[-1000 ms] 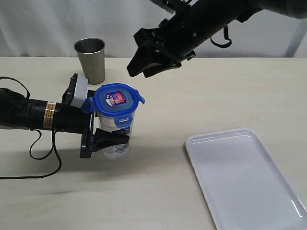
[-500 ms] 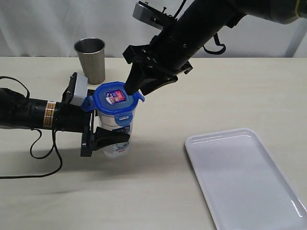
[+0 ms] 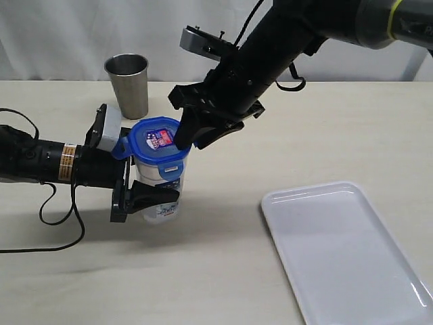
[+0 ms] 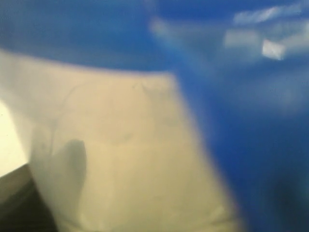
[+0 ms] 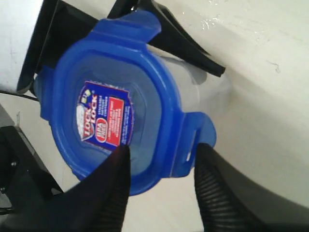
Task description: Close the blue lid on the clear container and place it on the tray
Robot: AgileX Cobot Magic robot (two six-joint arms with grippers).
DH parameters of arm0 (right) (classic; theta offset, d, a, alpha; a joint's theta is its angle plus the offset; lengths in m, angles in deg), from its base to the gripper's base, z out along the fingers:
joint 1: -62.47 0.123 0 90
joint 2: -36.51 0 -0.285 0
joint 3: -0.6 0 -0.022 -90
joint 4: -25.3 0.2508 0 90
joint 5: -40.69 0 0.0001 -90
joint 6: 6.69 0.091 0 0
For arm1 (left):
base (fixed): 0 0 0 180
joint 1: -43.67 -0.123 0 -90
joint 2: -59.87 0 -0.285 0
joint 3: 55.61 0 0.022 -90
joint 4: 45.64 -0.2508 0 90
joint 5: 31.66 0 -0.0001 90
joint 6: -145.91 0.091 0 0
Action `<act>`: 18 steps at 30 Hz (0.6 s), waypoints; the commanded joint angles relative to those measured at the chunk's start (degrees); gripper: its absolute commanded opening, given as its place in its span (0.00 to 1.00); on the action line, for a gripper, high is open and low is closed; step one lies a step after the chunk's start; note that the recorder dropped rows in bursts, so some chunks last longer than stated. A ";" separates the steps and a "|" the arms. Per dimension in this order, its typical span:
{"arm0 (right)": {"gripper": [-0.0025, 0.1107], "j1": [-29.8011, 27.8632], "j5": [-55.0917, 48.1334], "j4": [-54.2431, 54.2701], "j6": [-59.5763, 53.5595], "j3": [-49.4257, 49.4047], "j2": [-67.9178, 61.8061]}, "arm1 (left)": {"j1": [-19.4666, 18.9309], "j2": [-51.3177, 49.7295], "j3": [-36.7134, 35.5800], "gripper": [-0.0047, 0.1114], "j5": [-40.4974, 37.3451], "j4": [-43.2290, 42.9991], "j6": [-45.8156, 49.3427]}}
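Note:
The clear container (image 3: 161, 177) stands upright on the table with the blue lid (image 3: 157, 141) lying on its rim. My left gripper (image 3: 157, 195) reaches in from the left and is shut on the container's lower body. My right gripper (image 3: 187, 139) has come down from above onto the lid's right side. In the right wrist view the right gripper (image 5: 161, 166) is open. One finger is over the blue lid (image 5: 111, 111) near its sticker, the other is outside a snap tab. The left wrist view is a blur of blue lid (image 4: 251, 96) and clear container (image 4: 125, 154). The tray (image 3: 345, 250) lies at the right front.
A grey steel cup (image 3: 128, 84) stands behind the left gripper, near the table's back edge. The left arm and its cable (image 3: 57, 217) lie along the table at the left. A white curtain closes off the back.
My right gripper came down and to the left, from above the container to the lid's right edge, and its jaws narrowed slightly. The left gripper kept its hold on the container.

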 commanded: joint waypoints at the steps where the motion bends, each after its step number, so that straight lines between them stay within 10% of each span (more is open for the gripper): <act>1: 0.30 0.77 0.04 4.15 -2.96 0.17 -1.35 | 0.19 0.48 0.41 0.04 2.39 2.49 -0.53; 18: 0.29 0.43 -1.33 13.98 -11.27 0.17 -9.72 | 0.19 0.48 0.41 0.04 2.39 2.27 -0.65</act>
